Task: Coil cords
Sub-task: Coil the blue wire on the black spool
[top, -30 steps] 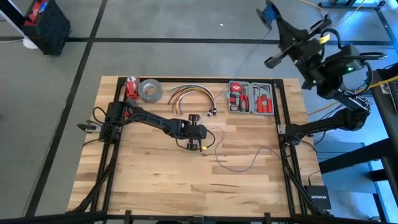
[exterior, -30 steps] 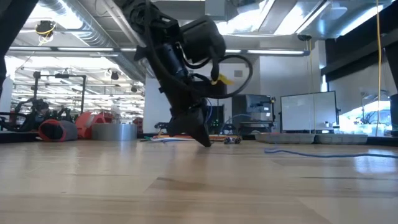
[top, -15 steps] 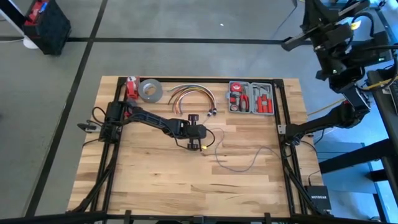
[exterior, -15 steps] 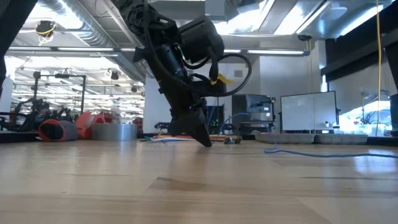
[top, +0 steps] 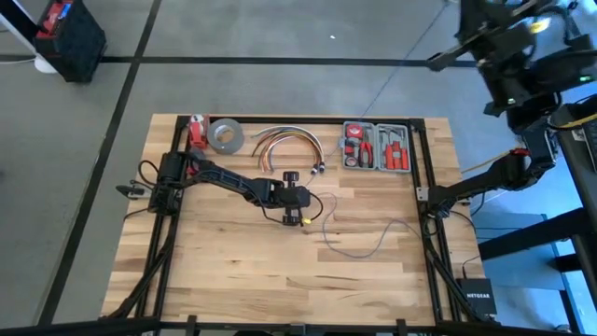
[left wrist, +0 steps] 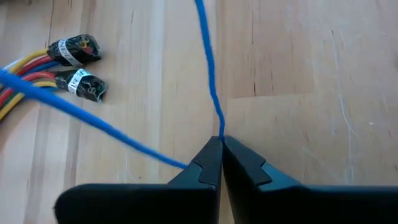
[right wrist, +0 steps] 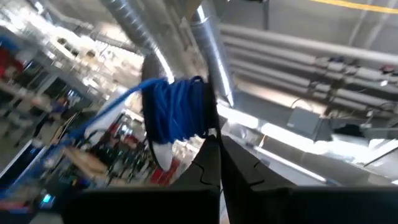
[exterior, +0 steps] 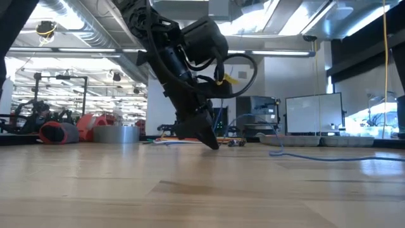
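Observation:
The cords are one thin blue-grey wire. Its loose part (top: 366,245) lies in curves on the table right of centre, also seen in the low view (exterior: 316,156). My left gripper (left wrist: 221,138) stands at the table's middle (top: 303,219), slanting down, shut on the wire. My right arm (top: 508,56) is raised high beyond the table's far right corner. Its gripper (right wrist: 217,134) points upward and is shut on a wound coil of blue cord (right wrist: 177,109). My left gripper pinches a single strand of the cord (left wrist: 219,127) between its two fingertips, slanting down from the table's left. The strand runs on over the wood beyond the tips; another stretch (left wrist: 93,118) passes beside the fingers. My right gripper pinches the wound coil at its side (right wrist: 202,121) nearest the fingertips. The fingers point upward, and the coil sits above them, lifted far clear of the table. One strand (right wrist: 106,112) trails away from the coil.
Along the far edge stand a grey tape roll (top: 226,136), an arched bundle of orange, red and white cables (top: 284,140) with taped tips (left wrist: 78,50), and an open grey case of red tools. Bare wood lies along the near side of the table.
My right arm has risen and swung toward the far right with the coil, its gripper leaving the top of the high view. The wire on the table lies as before.

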